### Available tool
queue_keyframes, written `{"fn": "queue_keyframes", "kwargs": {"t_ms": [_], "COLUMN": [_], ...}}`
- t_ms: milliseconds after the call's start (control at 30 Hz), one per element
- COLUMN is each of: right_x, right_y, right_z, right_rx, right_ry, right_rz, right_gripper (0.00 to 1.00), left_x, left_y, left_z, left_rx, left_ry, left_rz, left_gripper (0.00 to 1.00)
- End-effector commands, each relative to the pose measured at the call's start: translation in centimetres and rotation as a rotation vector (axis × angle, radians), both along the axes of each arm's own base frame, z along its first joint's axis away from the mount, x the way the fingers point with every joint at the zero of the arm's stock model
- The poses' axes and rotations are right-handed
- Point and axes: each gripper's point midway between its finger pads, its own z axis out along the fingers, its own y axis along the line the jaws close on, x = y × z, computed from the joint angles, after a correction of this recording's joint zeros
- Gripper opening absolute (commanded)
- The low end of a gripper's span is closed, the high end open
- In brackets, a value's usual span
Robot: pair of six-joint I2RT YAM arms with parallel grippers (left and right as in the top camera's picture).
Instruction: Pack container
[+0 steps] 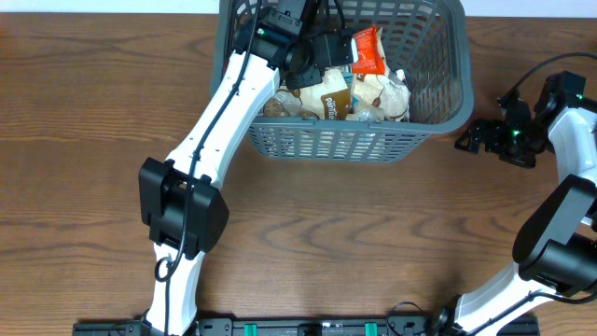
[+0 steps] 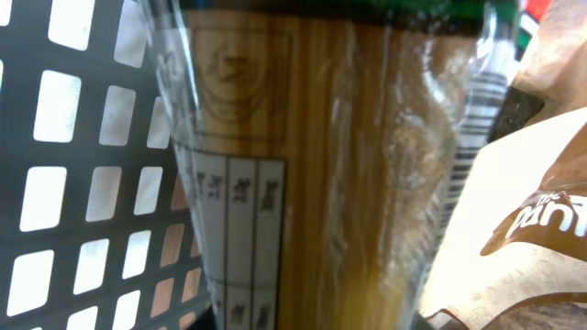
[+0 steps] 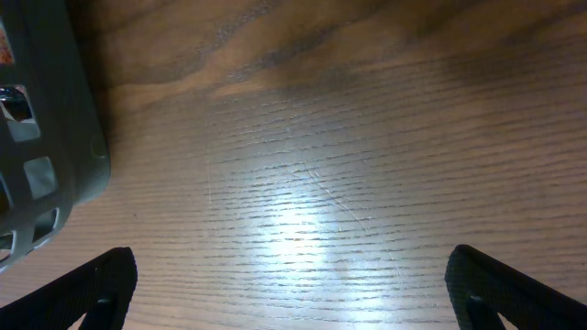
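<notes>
The container (image 1: pixel 438 117), a dark grey slotted basket, stands at the back of the table with several snack packets inside, among them a red one (image 1: pixel 368 49) and a brown-and-white one (image 1: pixel 336 98). My left gripper (image 1: pixel 322 51) reaches down into it. In the left wrist view a clear packet of spaghetti (image 2: pixel 312 165) fills the space at the jaws, beside the basket's lattice wall (image 2: pixel 92 183) and the brown-and-white packet (image 2: pixel 541 220); the fingers barely show. My right gripper (image 1: pixel 471 138) (image 3: pixel 293 293) stands open over bare wood just right of the basket (image 3: pixel 55 137).
Two clear bags of pale snacks (image 1: pixel 387 93) lie at the basket's front right. The wooden table (image 1: pixel 373 233) spreads in front of the basket. The left arm's dark base joint (image 1: pixel 182 205) sits at the front left.
</notes>
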Motion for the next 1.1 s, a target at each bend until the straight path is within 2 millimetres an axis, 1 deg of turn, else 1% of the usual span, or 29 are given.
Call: {"fn": "queue_keyframes", "kwargs": {"t_ms": [0, 233, 300, 433, 467, 533, 600, 633, 667, 733, 767, 800, 833, 867, 933, 967, 1067], "right_x": [0.0, 0.0, 0.0, 0.6, 0.9, 1.6, 2.8, 3.6, 4.7, 6.3, 7.1, 7.7, 8.2, 8.7, 9.3, 9.3, 8.9], "right_y": [0.4, 0.4, 0.4, 0.1, -0.2, -1.5, -2.7, -3.2, -3.7, -4.4, -4.7, -4.9, -5.2, -5.4, -5.5, -5.2, -4.4], "right_z": [0.1, 0.1, 0.1, 0.3, 0.5, 1.3, 3.2, 4.5, 6.5, 9.9, 12.1, 14.0, 15.9, 18.4, 21.9, 23.5, 26.9], "right_rx": [-0.004, -0.005, -0.005, -0.016, -0.032, -0.09, -0.149, -0.171, -0.194, -0.231, -0.251, -0.269, -0.288, -0.311, -0.343, -0.36, -0.392], "right_ry": [-0.006, -0.007, -0.007, -0.028, -0.038, -0.053, -0.095, -0.129, -0.182, -0.27, -0.322, -0.366, -0.41, -0.465, -0.544, -0.576, -0.64], "right_rz": [0.026, 0.031, 0.03, 0.029, 0.027, 0.0, -0.016, -0.022, -0.024, -0.03, -0.036, -0.038, -0.041, -0.044, -0.037, -0.012, 0.016], "right_gripper": [0.99, 0.99, 0.99, 0.99, 0.99, 0.99, 0.99, 0.99, 0.99, 0.99, 0.99, 0.99, 0.99, 0.99, 0.99, 0.99, 0.99], "left_x": [0.3, 0.3, 0.3, 0.4, 0.5, 0.9, 1.3, 1.3, 1.2, 1.1, 1.1, 1.0, 0.9, 0.7, 0.1, -0.4, -2.1], "left_y": [0.7, 0.7, 0.7, 1.2, 1.6, 2.8, 4.3, 5.0, 5.9, 8.1, 10.1, 11.5, 13.7, 16.1, 20.6, 22.7, 27.8], "left_z": [4.0, 4.0, 4.3, 6.0, 6.7, 8.8, 11.5, 13.3, 15.0, 18.3, 20.1, 21.2, 22.5, 23.6, 24.8, 25.0, 25.1], "left_rx": [-0.03, -0.035, -0.066, -0.133, -0.136, -0.141, -0.173, -0.206, -0.244, -0.333, -0.393, -0.425, -0.466, -0.5, -0.534, -0.533, -0.568], "left_ry": [-0.076, -0.072, -0.062, -0.06, -0.075, -0.137, -0.207, -0.239, -0.267, -0.312, -0.336, -0.349, -0.368, -0.387, -0.409, -0.412, -0.393], "left_rz": [0.015, 0.024, 0.065, 0.156, 0.179, 0.257, 0.344, 0.373, 0.402, 0.484, 0.549, 0.592, 0.664, 0.737, 0.861, 0.91, 1.068], "left_gripper": [0.99, 0.99, 0.99, 0.98, 0.98, 0.99, 0.99, 0.99, 0.99, 0.99, 0.99, 0.99, 0.99, 0.99, 0.99, 0.99, 0.99]}}
